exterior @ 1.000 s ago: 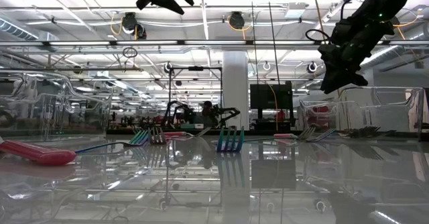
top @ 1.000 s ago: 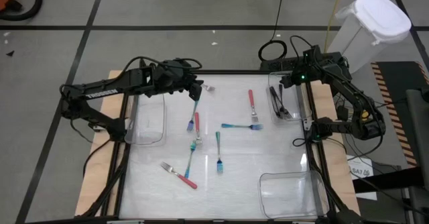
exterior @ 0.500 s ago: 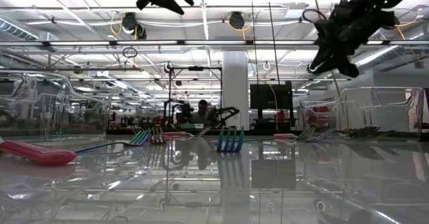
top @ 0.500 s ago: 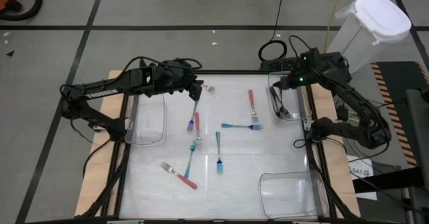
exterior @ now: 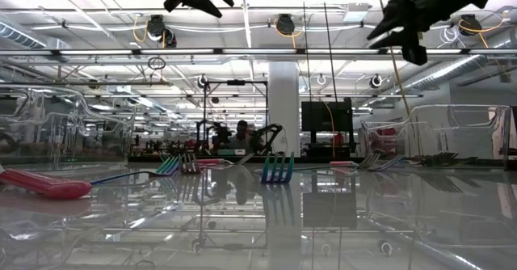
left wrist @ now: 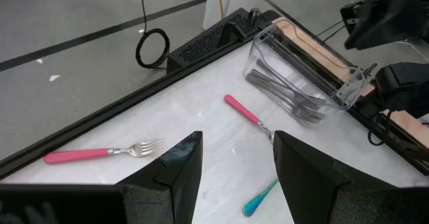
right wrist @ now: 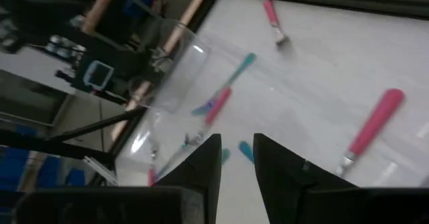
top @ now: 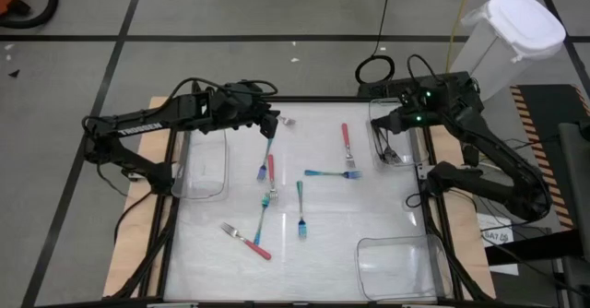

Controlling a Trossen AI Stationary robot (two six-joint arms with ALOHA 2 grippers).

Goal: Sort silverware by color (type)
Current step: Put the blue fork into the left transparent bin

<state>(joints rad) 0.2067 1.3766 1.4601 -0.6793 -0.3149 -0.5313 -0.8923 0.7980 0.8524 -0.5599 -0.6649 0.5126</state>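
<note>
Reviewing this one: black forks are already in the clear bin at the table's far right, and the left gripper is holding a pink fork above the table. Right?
Not quite. The black forks do lie in the far-right bin, but the left gripper holds nothing: the left wrist view shows its fingers apart with only the table and a blue-green fork handle lying on it seen between them. The nearest pink fork lies flat on the table.

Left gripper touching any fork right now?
Apart. In the left wrist view the left gripper has open, empty jaws, with bare table between it and the pink fork.
</note>
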